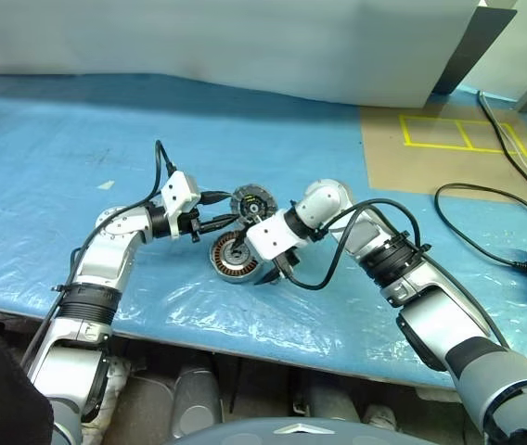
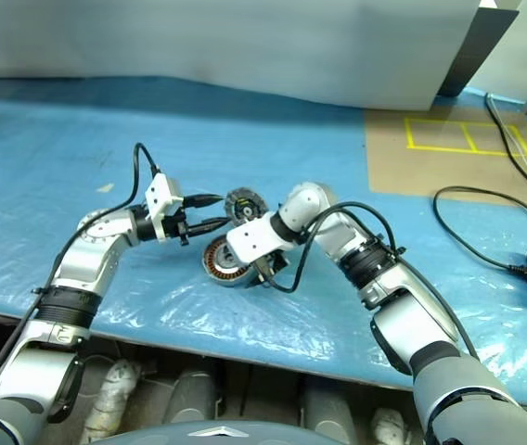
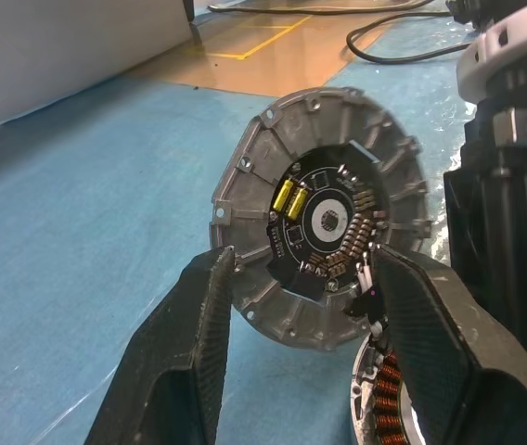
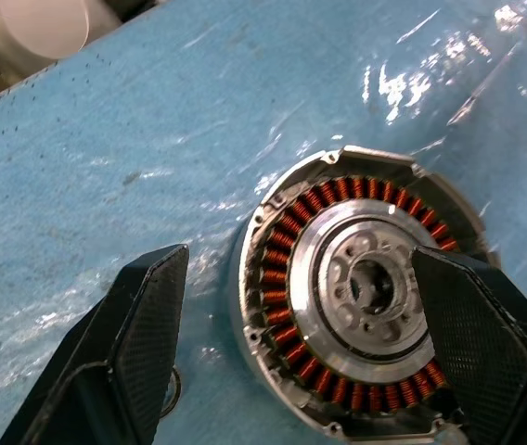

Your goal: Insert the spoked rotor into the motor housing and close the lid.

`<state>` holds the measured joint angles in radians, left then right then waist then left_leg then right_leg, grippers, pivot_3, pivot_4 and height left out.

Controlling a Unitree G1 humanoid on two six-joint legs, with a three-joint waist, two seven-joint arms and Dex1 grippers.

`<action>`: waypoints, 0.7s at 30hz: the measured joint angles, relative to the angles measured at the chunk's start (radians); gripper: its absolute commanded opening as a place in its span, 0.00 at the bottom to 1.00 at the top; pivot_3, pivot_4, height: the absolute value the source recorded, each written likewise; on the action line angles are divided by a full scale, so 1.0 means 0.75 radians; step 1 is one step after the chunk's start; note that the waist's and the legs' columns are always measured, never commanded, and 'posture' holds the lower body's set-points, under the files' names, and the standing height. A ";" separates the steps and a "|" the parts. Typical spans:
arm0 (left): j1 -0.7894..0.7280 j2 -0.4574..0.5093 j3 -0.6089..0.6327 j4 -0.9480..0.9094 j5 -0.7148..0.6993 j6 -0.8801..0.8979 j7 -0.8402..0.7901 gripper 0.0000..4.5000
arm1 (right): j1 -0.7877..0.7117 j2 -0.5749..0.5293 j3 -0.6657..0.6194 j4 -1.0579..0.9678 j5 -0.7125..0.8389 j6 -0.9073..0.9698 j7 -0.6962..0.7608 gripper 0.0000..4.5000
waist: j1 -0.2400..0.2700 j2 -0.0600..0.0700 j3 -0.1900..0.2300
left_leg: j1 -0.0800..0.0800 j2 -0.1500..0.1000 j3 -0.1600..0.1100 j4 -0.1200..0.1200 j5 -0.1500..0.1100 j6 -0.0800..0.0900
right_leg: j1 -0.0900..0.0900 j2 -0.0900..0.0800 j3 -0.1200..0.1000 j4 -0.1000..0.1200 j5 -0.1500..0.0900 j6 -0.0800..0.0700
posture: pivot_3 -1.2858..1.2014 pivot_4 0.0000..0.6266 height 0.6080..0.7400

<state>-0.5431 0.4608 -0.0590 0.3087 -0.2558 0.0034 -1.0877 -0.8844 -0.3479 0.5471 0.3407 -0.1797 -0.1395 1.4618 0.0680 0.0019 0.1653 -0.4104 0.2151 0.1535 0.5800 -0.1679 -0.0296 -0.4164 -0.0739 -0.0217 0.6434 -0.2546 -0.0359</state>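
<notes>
Here, right tool [image 4: 291, 343] spread over motor housing [image 4: 361, 301]

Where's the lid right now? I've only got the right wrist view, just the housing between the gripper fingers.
Observer: The lid is not held, in front of the left gripper, just behind the motor housing.
Operator: Which way does it face?
Observer: It stands on edge, its circuit-board side with two yellow parts toward the left wrist camera.
Operator: Anything nearby to snag?
Observer: A black cable lies on the table to the right, well away.
</notes>
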 measured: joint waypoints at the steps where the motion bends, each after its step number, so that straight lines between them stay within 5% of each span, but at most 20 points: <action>1: -0.005 0.000 0.000 0.002 0.001 0.000 -0.002 0.56 | 0.000 -0.006 -0.004 -0.016 0.013 0.014 -0.001 0.90 | 0.000 0.000 0.000 | 0.000 0.000 0.000 0.000 0.000 0.000 | 0.000 0.000 0.000 0.000 0.000 0.000 | 0.52 0.24 1.00; 6: -0.016 0.000 -0.002 0.024 0.005 0.000 -0.012 0.56 | 0.005 -0.079 -0.043 -0.148 0.089 0.109 0.018 0.90 | 0.003 0.000 0.000 | 0.000 -0.001 0.000 0.000 0.001 -0.002 | 0.000 0.000 0.000 -0.001 0.001 0.002 | 0.52 0.24 1.00; 11: -0.008 -0.005 -0.010 0.009 0.003 0.009 -0.026 0.56 | 0.157 -0.243 -0.220 -0.454 0.280 0.491 0.012 0.90 | 0.014 0.000 0.000 | 0.000 -0.001 -0.001 0.000 0.001 -0.002 | 0.002 0.000 0.000 -0.002 0.003 0.004 | 0.52 0.24 1.00; 16: 0.141 -0.013 -0.019 -0.167 -0.042 0.089 -0.019 0.56 | 0.534 -0.331 -0.516 -0.773 0.437 0.921 -0.254 0.90 | 0.033 0.000 0.000 | 0.006 0.000 0.001 -0.005 0.000 -0.005 | 0.005 0.000 0.001 -0.004 0.000 0.000 | 0.52 0.24 1.00; 21: 0.232 -0.012 -0.018 -0.302 -0.087 0.213 0.026 0.56 | 0.862 -0.304 -0.584 -0.872 0.467 1.090 -0.496 0.90 | 0.032 0.001 0.001 | 0.012 -0.001 0.001 -0.006 -0.002 -0.008 | 0.010 0.000 0.003 -0.008 -0.001 0.001 | 0.52 0.24 1.00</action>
<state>-0.3688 0.4518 -0.0723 0.0820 -0.3212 0.1633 -1.0680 -0.2377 -0.5756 0.1089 -0.3131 0.1707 0.6784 1.0898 0.0924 0.0024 0.1658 -0.4018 0.2146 0.1542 0.5751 -0.1693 -0.0353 -0.4089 -0.0740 -0.0197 0.6377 -0.2553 -0.0353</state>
